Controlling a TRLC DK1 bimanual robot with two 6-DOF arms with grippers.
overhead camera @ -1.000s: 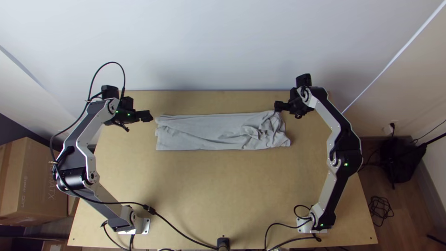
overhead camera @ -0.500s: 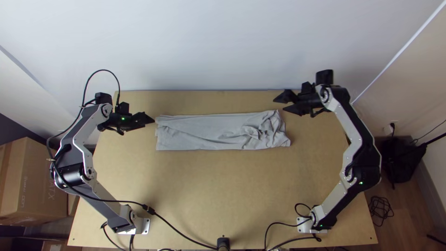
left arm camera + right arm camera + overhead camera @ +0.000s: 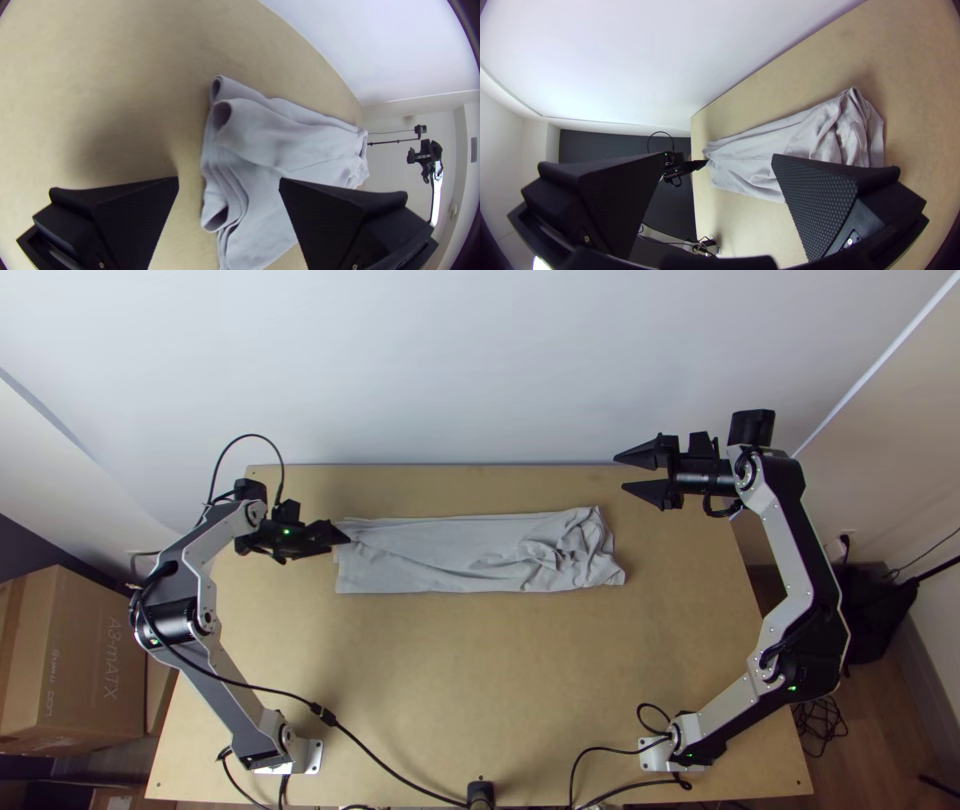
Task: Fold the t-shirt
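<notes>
The grey t-shirt (image 3: 450,555) lies folded into a long flat strip across the far half of the table, rumpled toward its right end. My left gripper (image 3: 342,536) is at the strip's left end, near its far corner. In the left wrist view the left gripper (image 3: 227,182) has its fingers wide apart, with the layered end of the t-shirt (image 3: 270,145) beyond them. My right gripper (image 3: 622,473) stands open above the table's far right part, clear of the cloth. Seen in the right wrist view, the right gripper (image 3: 719,157) holds nothing, and the t-shirt (image 3: 760,150) lies past it.
A wall (image 3: 450,370) rises directly behind the table's far edge. The wooden table (image 3: 470,670) has bare surface in front of the cloth. A black cable (image 3: 385,762) runs along its near left part. Cardboard boxes (image 3: 70,650) stand on the floor at the left.
My right gripper has left the t-shirt's far right corner, moved to the right and opened. My left gripper has shifted slightly right to the cloth's left end. The t-shirt looks unchanged.
</notes>
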